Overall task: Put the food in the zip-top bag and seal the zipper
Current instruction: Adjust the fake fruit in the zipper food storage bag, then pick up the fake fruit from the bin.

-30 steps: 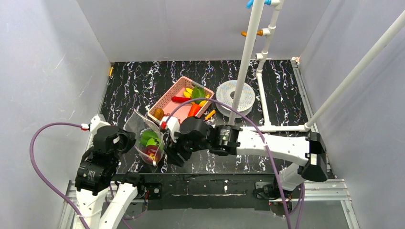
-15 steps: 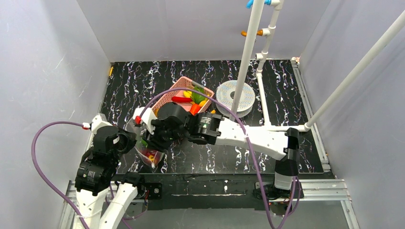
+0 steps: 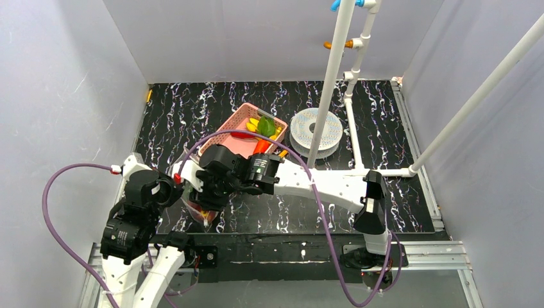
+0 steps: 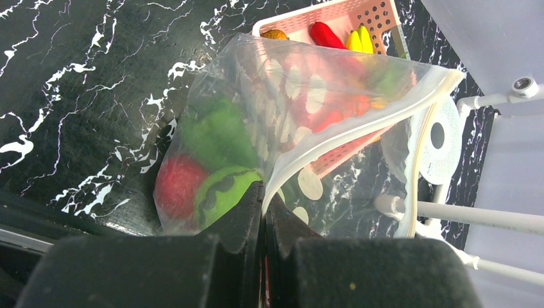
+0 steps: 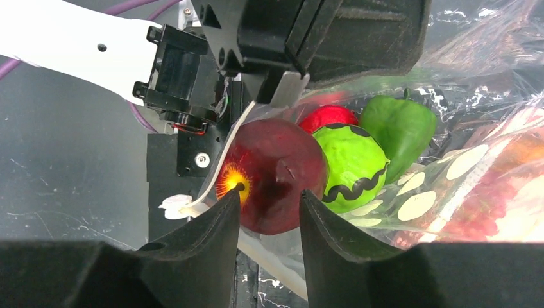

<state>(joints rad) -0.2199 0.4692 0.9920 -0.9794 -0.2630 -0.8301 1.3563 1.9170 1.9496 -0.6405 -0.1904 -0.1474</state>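
The dotted clear zip-top bag [image 4: 289, 96] lies open beside the pink basket [image 4: 375, 16]. My left gripper [image 4: 263, 199] is shut on its zipper [image 4: 333, 144] strip. Inside the bag are a red fruit [image 4: 176, 186], a green piece with a black wavy line [image 4: 221, 189] and a green bell pepper [image 4: 218, 135]. My right gripper [image 5: 269, 196] is opening by a dark red apple [image 5: 276, 160] at its fingertips, close under the left gripper [image 5: 321, 38] at the bag's edge. In the top view the right gripper [image 3: 195, 191] covers most of the bag [image 3: 204, 212]. A red chili [image 4: 327, 35] and a yellow piece [image 4: 359, 40] lie in the basket.
The pink basket [image 3: 224, 131] stands behind the bag. A white round perforated disc [image 3: 324, 135] and white pipe posts [image 3: 333, 70] stand to the right of it. An orange-handled screwdriver [image 3: 283, 153] lies by the basket. Grey walls close in the table.
My right arm has swung left from the right of the bag to over the bag beside the left gripper. The left gripper has stayed shut on the zipper strip.
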